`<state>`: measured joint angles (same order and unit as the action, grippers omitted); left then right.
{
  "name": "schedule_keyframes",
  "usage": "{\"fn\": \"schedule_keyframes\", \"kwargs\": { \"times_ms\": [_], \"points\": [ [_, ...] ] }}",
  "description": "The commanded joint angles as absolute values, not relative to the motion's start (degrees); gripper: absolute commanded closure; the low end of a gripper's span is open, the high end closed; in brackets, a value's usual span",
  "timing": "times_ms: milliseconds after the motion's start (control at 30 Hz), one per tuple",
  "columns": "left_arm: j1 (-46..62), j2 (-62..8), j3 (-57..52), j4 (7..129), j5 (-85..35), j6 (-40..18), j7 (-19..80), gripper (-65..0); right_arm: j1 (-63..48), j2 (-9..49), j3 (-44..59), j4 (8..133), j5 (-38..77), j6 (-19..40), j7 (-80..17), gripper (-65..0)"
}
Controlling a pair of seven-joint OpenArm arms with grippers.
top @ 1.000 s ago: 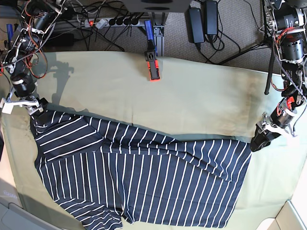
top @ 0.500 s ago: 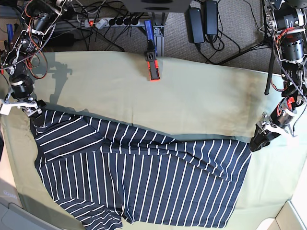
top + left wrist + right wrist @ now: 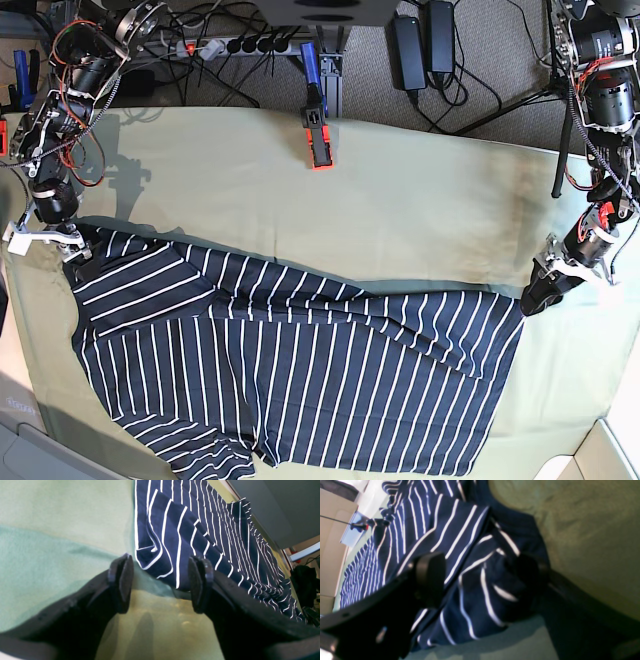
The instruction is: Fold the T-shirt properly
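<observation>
The dark navy T-shirt (image 3: 300, 370) with thin white stripes lies spread across the near half of the table, creased along its far edge. At the shirt's right corner is my left gripper (image 3: 537, 290). The left wrist view shows that gripper (image 3: 161, 582) open, with the folded corner of the T-shirt (image 3: 165, 555) just ahead of and between its fingertips. My right gripper (image 3: 72, 250) is at the shirt's far left corner. In the right wrist view this gripper (image 3: 481, 575) is open and straddles bunched T-shirt (image 3: 475, 585) fabric.
An olive-green cloth (image 3: 420, 200) covers the table. A red and black clamp (image 3: 320, 140) sits at the far edge in the middle. Cables, a power strip (image 3: 240, 45) and adapters lie on the floor behind. A pale box corner (image 3: 600, 455) shows at the near right.
My right arm has swung and its gripper has shifted a little nearer along the shirt's left corner. The left arm and the shirt look unchanged.
</observation>
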<state>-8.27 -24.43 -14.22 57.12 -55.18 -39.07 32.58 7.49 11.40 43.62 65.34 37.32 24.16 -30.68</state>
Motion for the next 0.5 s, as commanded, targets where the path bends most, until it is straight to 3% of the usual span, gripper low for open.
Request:
{"fn": "schedule_keyframes", "kwargs": {
  "times_ms": [0,67,133,333,467],
  "points": [
    [-9.3,-25.4,-14.5,58.1,-56.4,-40.0,31.6,-38.0,8.4,12.2,43.7,65.9,37.9,27.3,-30.2,-44.1],
    [-9.3,-25.4,-14.5,58.1,-56.4,-40.0,31.6,-38.0,8.4,12.2,43.7,65.9,37.9,27.3,-30.2,-44.0],
    [-9.3,-25.4,-14.5,58.1,-56.4,-40.0,31.5,-38.0,8.4,12.2,43.7,65.9,37.9,27.3,-30.2,-38.6],
    [-9.3,-25.4,-14.5,58.1,-57.3,-40.0,31.6,-38.0,8.4,12.2,43.7,65.9,37.8,27.3,-30.2,-2.3],
    [-9.5,-25.4,-14.5,58.1,-59.7,-39.8,31.5,-38.0,8.0,12.2,43.7,65.9,36.7,27.4,-30.2,0.0]
  ]
}}
